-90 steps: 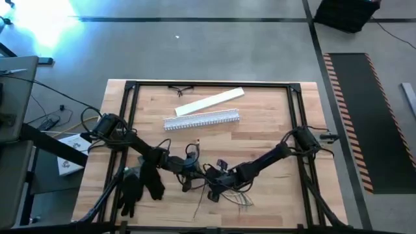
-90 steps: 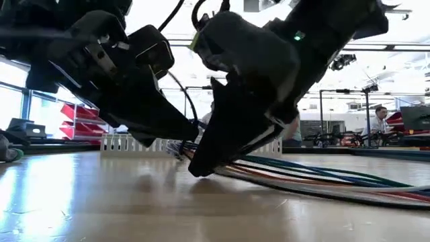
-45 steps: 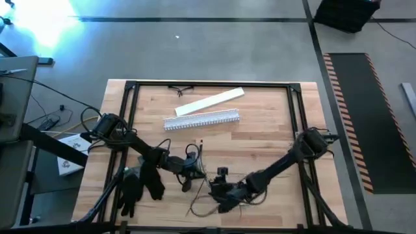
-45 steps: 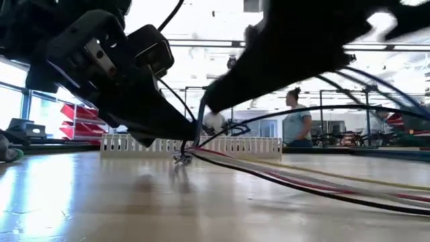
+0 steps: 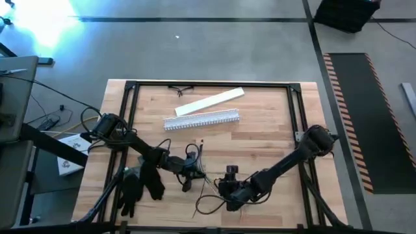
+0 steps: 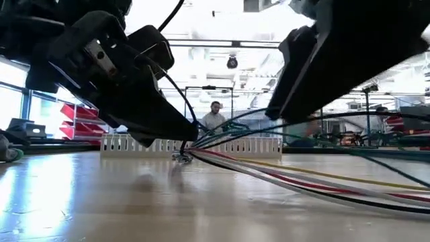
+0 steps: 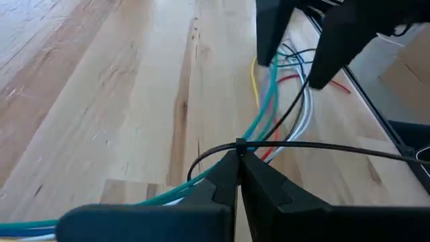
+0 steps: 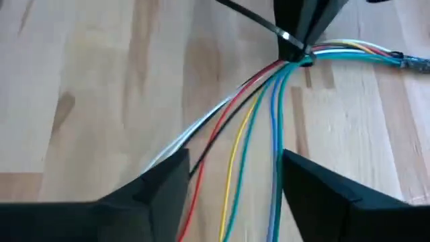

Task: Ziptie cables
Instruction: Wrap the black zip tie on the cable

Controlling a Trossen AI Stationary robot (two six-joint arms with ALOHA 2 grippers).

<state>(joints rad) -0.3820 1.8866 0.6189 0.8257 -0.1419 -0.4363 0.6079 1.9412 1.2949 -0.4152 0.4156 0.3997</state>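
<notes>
Right pincer (image 8: 232,181) now spread, released cables (image 8: 248,128), shifted rightward.

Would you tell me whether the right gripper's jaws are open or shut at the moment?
Open. In the right wrist view the right gripper has its jaws spread wide, with the cables running loose between them.
</notes>
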